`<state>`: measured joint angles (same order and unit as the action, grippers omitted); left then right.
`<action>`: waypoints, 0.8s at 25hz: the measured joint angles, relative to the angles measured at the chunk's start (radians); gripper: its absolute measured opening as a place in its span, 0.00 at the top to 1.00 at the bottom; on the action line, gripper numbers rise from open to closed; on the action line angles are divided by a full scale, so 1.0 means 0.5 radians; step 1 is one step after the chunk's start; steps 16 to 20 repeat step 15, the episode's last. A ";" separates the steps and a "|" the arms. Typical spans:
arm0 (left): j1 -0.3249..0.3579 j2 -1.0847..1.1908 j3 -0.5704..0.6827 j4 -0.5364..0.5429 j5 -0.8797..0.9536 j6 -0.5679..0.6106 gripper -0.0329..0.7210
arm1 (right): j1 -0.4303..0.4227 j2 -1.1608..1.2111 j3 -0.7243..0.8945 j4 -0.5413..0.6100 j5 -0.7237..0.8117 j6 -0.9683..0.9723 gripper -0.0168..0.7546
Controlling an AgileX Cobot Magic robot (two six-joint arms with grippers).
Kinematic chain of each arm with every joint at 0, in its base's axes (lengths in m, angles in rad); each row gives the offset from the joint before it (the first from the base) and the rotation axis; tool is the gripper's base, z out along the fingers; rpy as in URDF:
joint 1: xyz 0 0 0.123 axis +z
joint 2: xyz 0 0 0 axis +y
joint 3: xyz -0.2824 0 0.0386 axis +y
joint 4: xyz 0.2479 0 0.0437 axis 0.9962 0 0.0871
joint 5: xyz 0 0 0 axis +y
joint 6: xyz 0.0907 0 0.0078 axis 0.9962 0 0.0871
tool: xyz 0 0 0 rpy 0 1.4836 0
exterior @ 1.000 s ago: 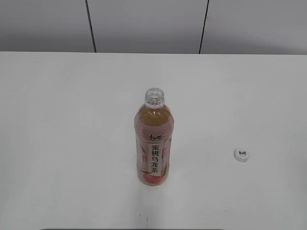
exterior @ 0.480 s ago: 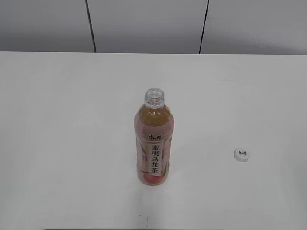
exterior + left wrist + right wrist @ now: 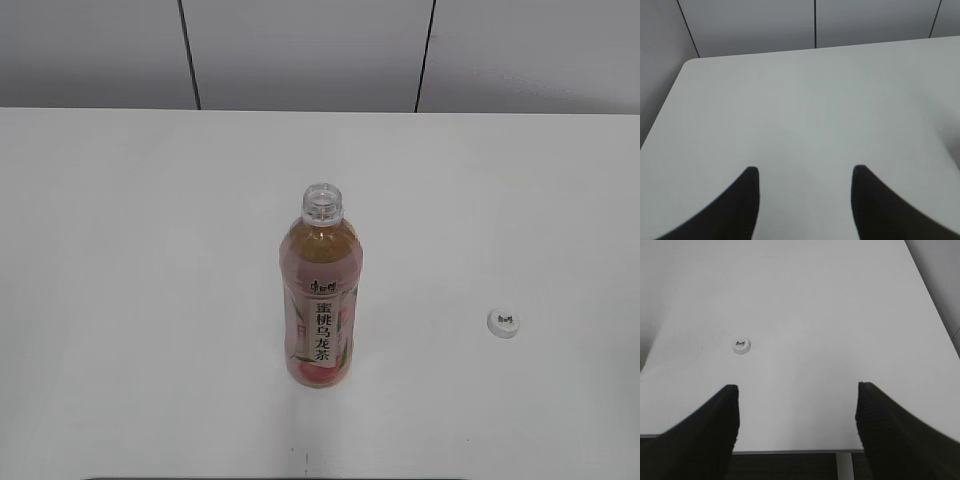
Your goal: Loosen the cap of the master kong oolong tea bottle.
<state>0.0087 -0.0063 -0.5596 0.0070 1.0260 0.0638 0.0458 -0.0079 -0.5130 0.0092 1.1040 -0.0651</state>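
The small round white plastic cap (image 3: 741,345) with a dark mark on top is lying on the white table (image 3: 150,250), ahead of the right gripper (image 3: 796,412), well apart from the uncapped amber tea bottle with pink label (image 3: 320,300). Both grippers, including the left (image 3: 805,185), are hanging spread wide, holding nothing.

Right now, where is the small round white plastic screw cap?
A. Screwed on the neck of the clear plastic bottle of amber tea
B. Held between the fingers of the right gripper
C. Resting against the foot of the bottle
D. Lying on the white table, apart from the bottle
D: the small round white plastic screw cap lies on the white table, well apart from the clear plastic bottle of amber tea, whose mouth is open.
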 joint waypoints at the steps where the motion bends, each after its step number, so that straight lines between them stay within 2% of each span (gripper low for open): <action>1: 0.000 0.000 0.000 0.000 0.000 0.000 0.46 | 0.000 0.000 0.000 0.000 0.000 0.000 0.26; 20: 0.000 0.000 0.000 0.000 0.000 0.000 0.46 | 0.000 0.000 0.000 0.002 0.000 0.000 0.27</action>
